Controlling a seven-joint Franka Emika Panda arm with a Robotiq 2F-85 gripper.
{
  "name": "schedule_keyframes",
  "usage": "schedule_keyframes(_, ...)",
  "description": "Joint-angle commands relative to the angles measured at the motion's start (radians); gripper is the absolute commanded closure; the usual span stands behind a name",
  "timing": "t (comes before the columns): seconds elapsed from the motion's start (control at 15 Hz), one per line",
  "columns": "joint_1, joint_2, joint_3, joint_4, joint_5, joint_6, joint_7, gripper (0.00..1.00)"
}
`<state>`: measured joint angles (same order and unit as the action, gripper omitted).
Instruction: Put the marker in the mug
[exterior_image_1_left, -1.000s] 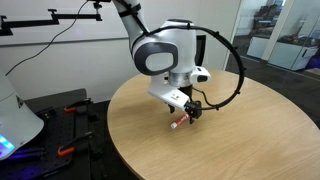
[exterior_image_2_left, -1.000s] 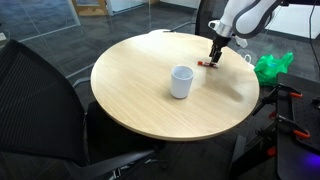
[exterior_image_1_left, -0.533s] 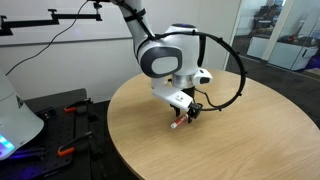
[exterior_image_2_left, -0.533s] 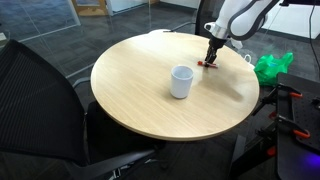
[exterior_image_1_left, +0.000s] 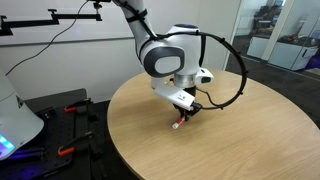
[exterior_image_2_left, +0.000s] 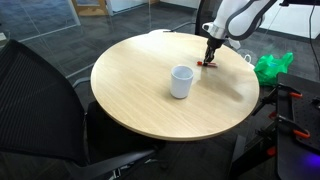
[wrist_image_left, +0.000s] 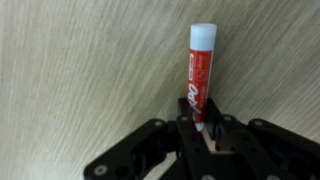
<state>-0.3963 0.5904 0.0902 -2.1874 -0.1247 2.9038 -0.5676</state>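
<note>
The red marker (wrist_image_left: 199, 75) with its white end lies flat on the wooden table, pointing away from the wrist camera. My gripper (wrist_image_left: 199, 128) is down on the table with its jaws shut on the marker's near end. In both exterior views the gripper (exterior_image_1_left: 185, 115) (exterior_image_2_left: 210, 58) sits low over the marker (exterior_image_1_left: 179, 123) (exterior_image_2_left: 205, 63) near the table's edge. The white mug (exterior_image_2_left: 181, 81) stands upright near the table's middle, well apart from the gripper. None of it shows in the exterior view from the arm's side.
The round wooden table (exterior_image_2_left: 140, 105) carries only the mug and marker. A black cable (exterior_image_1_left: 232, 70) loops from the arm over the tabletop. A black chair (exterior_image_2_left: 40, 100) stands by the table, and a green bag (exterior_image_2_left: 272, 66) lies beyond its edge.
The jaws have gone from open to shut on the marker's end. The arm has barely shifted, and the marker still rests on the table.
</note>
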Motion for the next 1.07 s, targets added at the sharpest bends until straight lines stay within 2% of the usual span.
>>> schedule_keyframes(0.0,-0.016,-0.024,0.028,0.003,0.004,-0.033,-0.025,0.95)
schedule_keyframes(0.33,-0.035,-0.106,0.071,-0.027,0.04,-0.047,-0.015,0.95)
schedule_keyframes(0.73,0.018,-0.219,0.039,-0.012,0.064,-0.137,0.013,0.95)
schedule_keyframes(1.0,0.005,-0.257,0.088,-0.006,0.125,-0.137,-0.102,0.95)
